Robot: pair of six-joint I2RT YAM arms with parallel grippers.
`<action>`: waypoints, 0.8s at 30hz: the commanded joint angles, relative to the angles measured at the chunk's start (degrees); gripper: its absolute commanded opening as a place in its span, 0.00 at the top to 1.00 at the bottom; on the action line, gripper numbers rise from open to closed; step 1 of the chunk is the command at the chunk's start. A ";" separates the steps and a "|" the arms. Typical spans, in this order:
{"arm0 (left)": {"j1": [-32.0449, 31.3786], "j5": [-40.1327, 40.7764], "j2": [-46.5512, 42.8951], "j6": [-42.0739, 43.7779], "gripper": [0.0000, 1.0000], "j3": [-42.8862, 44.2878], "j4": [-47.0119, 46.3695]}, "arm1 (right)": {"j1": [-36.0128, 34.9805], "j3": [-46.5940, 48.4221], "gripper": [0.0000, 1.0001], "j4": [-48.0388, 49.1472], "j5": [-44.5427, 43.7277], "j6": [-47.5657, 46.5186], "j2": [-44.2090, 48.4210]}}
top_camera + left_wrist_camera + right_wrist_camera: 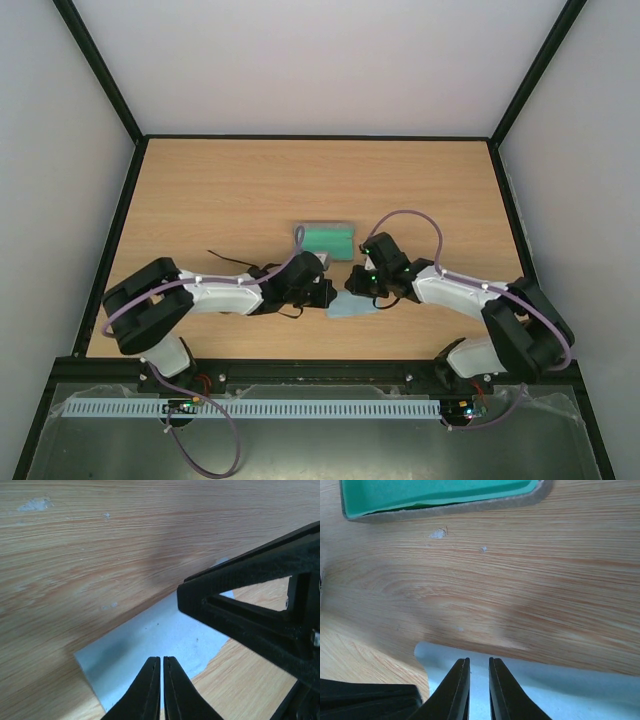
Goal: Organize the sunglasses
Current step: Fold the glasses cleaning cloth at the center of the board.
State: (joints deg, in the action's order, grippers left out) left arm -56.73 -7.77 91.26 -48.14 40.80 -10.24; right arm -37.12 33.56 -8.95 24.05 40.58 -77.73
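Left wrist view: left claw (162,680) at bottom centre, its two black fingers closed to a hairline slit, tips over the light blue cloth (145,645). Cannot tell whether any cloth is pinched between them. The cloth lies flat on the wooden surface (100,555), one corner toward the lower left of the frame. The right arm (260,620) fills the right side as a black angular frame, low over the cloth's far edge. Right wrist view: right claw (479,680) at bottom centre, jaws narrow, a slim gap with pale cloth showing through it, tips at the cloth's upper edge. The cloth runs off to the lower right. Bare wood grain beyond, a few pale flecks on it. At the top edge lies the open case (440,492), grey rim, green lining. Top external view: both claws meet at mid-frame, close together, the cloth under and between them, the case just above them. The sunglasses (228,259) sit left of centre, mostly hidden beneath the left arm (225,293); only a thin dark temple arm shows, pointing toward the upper left, apart from both case and cloth. Neither wrist view catches them.
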 commanded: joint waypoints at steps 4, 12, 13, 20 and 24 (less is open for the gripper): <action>0.19 1.08 4.84 -1.76 0.96 0.88 -6.29 | 0.12 0.25 0.89 4.16 3.07 -0.27 -3.81; 1.00 3.13 8.99 -0.48 0.96 3.55 -4.80 | 0.12 0.31 0.93 4.53 1.35 -0.70 -6.96; 0.99 3.26 9.28 -0.40 0.96 3.81 -4.67 | 0.12 0.42 0.94 4.55 1.18 -0.68 -7.33; 1.59 5.22 9.77 0.29 0.96 4.30 -2.60 | 0.92 0.54 0.94 1.88 -3.04 -1.61 -6.98; 1.87 6.04 9.40 0.89 0.97 3.97 -1.66 | 2.67 -0.11 0.94 -0.26 -5.02 -2.85 -5.58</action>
State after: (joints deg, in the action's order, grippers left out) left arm -55.44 -3.79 100.66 -48.58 44.01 -13.74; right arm -36.29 33.61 -5.39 24.12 39.62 -84.33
